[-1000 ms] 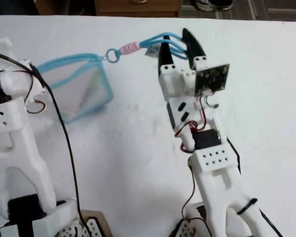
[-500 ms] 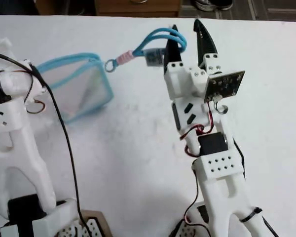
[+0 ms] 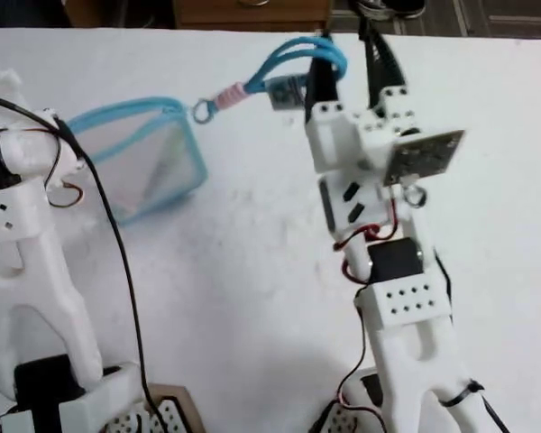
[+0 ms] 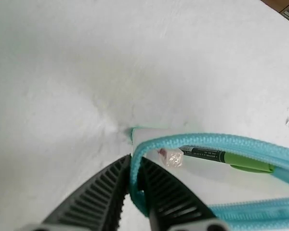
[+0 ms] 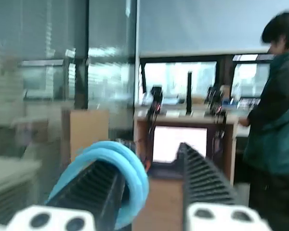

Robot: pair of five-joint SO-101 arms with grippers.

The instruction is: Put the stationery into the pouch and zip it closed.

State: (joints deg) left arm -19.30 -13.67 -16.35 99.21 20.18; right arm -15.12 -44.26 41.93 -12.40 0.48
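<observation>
- The right pincer (image 3: 344, 38), jaws apart with the blue strap (image 3: 284, 61) hooked over one jaw, has swung toward the far edge of the counter (image 3: 243, 280), drawing the strap taut.
- The pouch (image 3: 149, 158) lies unmoved, the left pincer (image 4: 136, 163) clamped on its teal edge, a pen (image 4: 207, 155) inside.
- The zip looks open.
</observation>
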